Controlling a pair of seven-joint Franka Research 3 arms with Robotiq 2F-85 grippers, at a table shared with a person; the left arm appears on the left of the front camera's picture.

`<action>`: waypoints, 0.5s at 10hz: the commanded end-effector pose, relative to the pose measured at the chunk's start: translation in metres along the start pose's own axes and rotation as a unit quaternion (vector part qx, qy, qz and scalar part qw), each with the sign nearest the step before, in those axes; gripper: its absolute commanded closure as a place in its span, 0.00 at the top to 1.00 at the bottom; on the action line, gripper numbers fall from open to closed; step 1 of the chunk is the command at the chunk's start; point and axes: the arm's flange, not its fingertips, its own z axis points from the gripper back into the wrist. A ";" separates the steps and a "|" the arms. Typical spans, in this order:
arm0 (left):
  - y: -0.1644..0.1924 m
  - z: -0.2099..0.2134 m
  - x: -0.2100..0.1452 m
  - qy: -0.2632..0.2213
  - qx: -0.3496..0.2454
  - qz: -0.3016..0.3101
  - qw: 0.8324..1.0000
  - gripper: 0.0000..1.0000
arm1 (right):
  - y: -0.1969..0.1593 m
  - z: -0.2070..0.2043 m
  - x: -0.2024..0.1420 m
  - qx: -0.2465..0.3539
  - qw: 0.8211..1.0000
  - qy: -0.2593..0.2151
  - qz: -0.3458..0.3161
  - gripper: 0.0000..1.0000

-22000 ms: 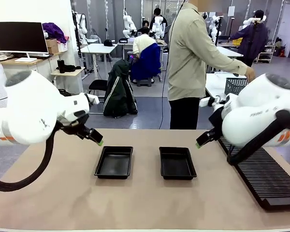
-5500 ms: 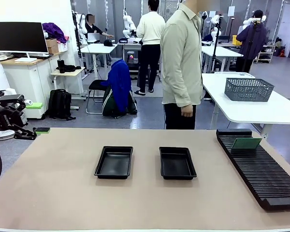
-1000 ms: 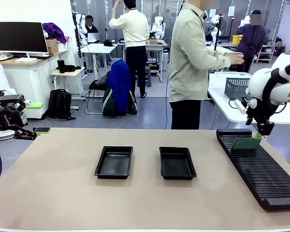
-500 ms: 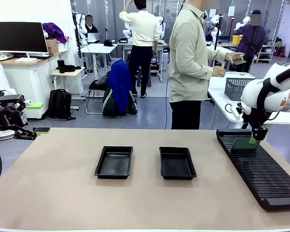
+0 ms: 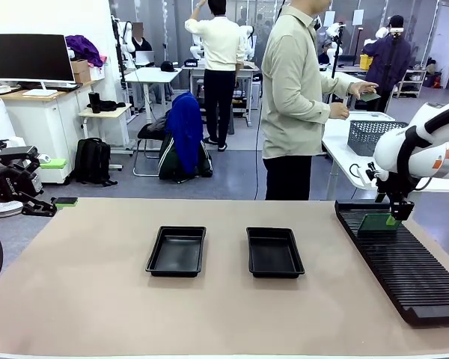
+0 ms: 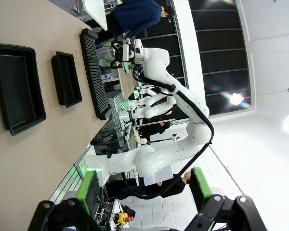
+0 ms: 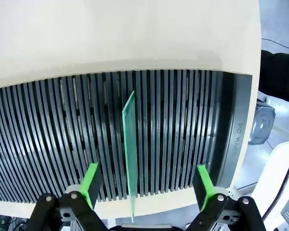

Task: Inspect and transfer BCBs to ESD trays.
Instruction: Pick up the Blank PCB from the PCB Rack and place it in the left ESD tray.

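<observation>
Hovering the right gripper (image 7: 147,183) over the far end of the slotted rack (image 5: 404,273), jaws spread wide, straddling the one PCB (image 7: 130,144) there without pinching it. Standing that board upright on its edge in a rack slot, probably for showing both faces to inspection and for letting the green pads (image 7: 91,180) be closing on them from either side. Setting the pads along the slats, not across them, for the same reason.

Parking the left gripper (image 6: 144,187) well apart from the rack, at the table's (image 5: 97,299) opposite side beyond the trays, jaws likewise spread and gripping nothing, seemingly for leaving the working arm room. Leaving the two ESD trays (image 5: 176,250) lying flat and bare side by side between the rack and that parked gripper, the nearer one close to the rack's inner edge, waiting to be taking boards. Judging the step in hand as the pick-up from the rack, with no transfer made.

Reading raised lettering along the rack's end rail in the right wrist view: looking like "PC RACK", though, running sideways and small, not being certain. Noticing an orange mark on the right arm (image 5: 423,149) above the rack, too blurred for reading.
</observation>
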 end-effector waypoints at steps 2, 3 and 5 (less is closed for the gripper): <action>-0.001 0.001 -0.001 -0.002 0.003 -0.001 1.000 1.00 | 0.006 -0.008 -0.002 -0.017 1.000 -0.006 -0.020 1.00; -0.001 0.001 -0.001 -0.002 0.003 -0.001 1.000 1.00 | 0.007 -0.007 -0.002 -0.017 0.999 -0.010 -0.025 0.94; -0.001 0.001 -0.001 -0.002 0.003 -0.001 1.000 1.00 | 0.008 -0.009 -0.004 -0.015 0.999 -0.014 -0.032 0.84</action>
